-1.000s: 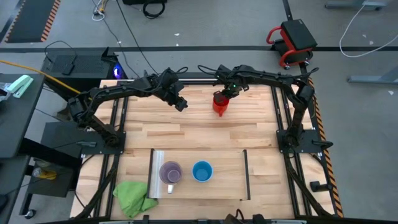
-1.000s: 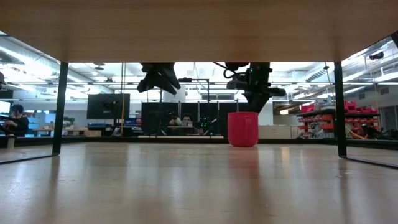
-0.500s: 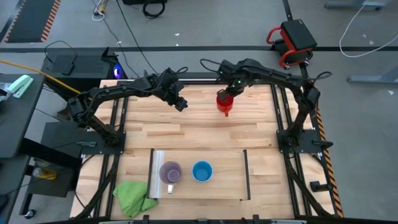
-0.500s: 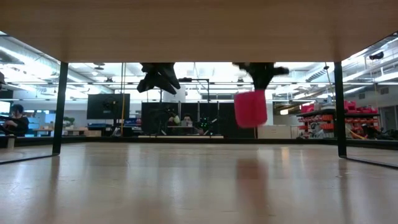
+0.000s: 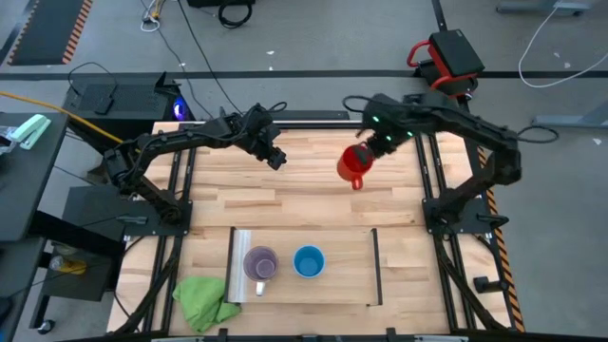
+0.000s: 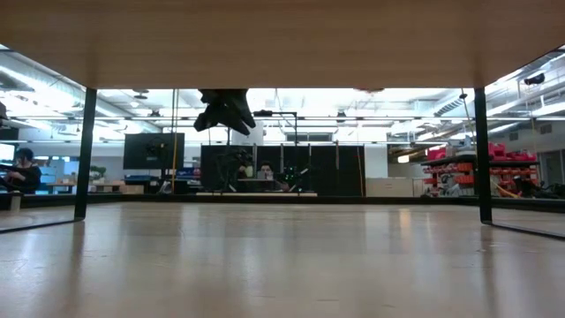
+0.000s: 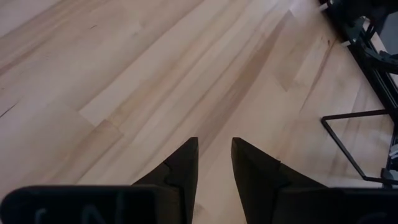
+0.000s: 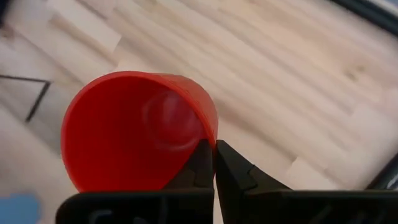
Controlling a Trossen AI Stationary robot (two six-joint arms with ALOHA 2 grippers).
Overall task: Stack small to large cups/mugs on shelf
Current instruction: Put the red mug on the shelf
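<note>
The red mug (image 5: 353, 163) hangs above the far middle of the table with my right gripper (image 5: 367, 152) shut on it; the right wrist view looks into its open mouth (image 8: 137, 134). On the light-wood shelf (image 5: 344, 277) near the front edge the pale purple mug (image 5: 260, 263) and the bright blue mug (image 5: 309, 261) stand upright side by side. My left gripper (image 5: 277, 160) hovers open above the far left-middle of the table with nothing between its fingers (image 7: 214, 146). In the low view only the left gripper (image 6: 226, 110) shows. My right gripper pinches the red mug's rim wall (image 8: 209, 139), one finger (image 8: 198, 167) inside the mug and the other (image 8: 235, 173) outside. The fingers come from above, slanting down. The mug is lifted clear of the table and hangs tilted below the fingers.
A green cloth (image 5: 203, 299) lies at the front left corner beside the shelf's metal strip (image 5: 236, 275). Black frame rails (image 5: 432, 180) run along the table's left and right sides. Bare tabletop (image 5: 304, 199) lies between the arms and the shelf.
My right gripper has lifted the red mug off the table, carrying it up and toward the table's right edge, out of the top of the low view. The mug has tipped from upright to tilted. The left arm has kept still.
</note>
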